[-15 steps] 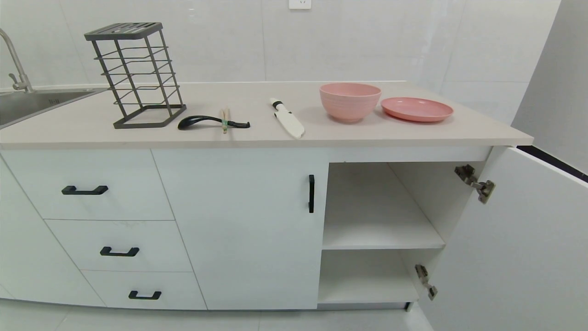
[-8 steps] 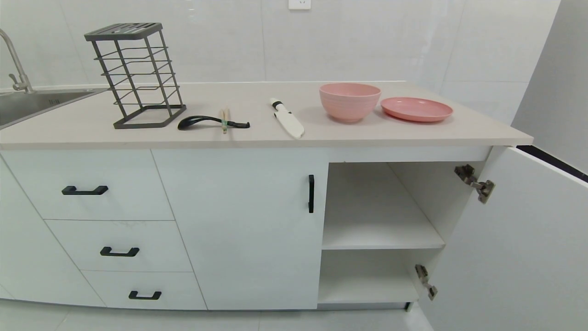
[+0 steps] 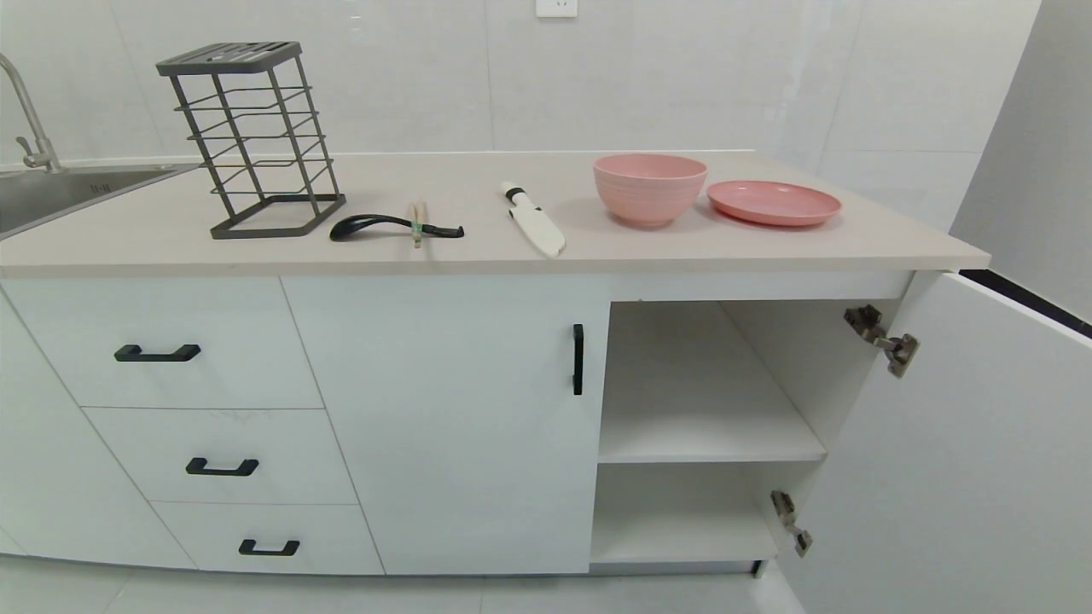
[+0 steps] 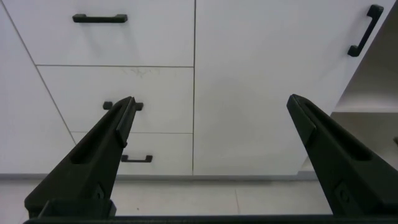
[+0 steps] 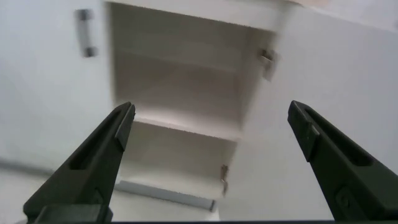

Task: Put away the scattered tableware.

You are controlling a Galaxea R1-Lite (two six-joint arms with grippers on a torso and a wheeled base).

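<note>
Beige countertop (image 3: pixel 682 249), long, set against a white tiled wall (image 3: pixel 648 77) with one socket (image 3: pixel 556 7) high up. At the left end, a steel sink (image 3: pixel 51 192) with its tap (image 3: pixel 26 111). Items on the top, from the sink end: a black wire rack (image 3: pixel 230 56), upright, near the sink; a black spoon (image 3: pixel 358 226) lying flat just beside the rack's base; a pair of chopsticks (image 3: pixel 417 223) lying across the spoon's handle; a white knife (image 3: pixel 537 223) flat, apart from the spoon, blade end toward the front edge; a pink bowl (image 3: pixel 650 188), upright; a pink plate (image 3: pixel 773 202) just beside the bowl, at the right end. Below the top: three white drawers (image 3: pixel 171 341) with black handles, a closed white door (image 3: pixel 461 409), and an open cupboard with a shelf (image 3: pixel 699 418), its door (image 3: pixel 964 460) swung wide to the right. Pale tiled floor (image 3: pixel 256 593). Left gripper (image 4: pixel 211 99): fingers spread wide, holding nothing, facing the drawer fronts. Right gripper (image 5: pixel 211 106): fingers spread wide, holding nothing, facing the open cupboard.
</note>
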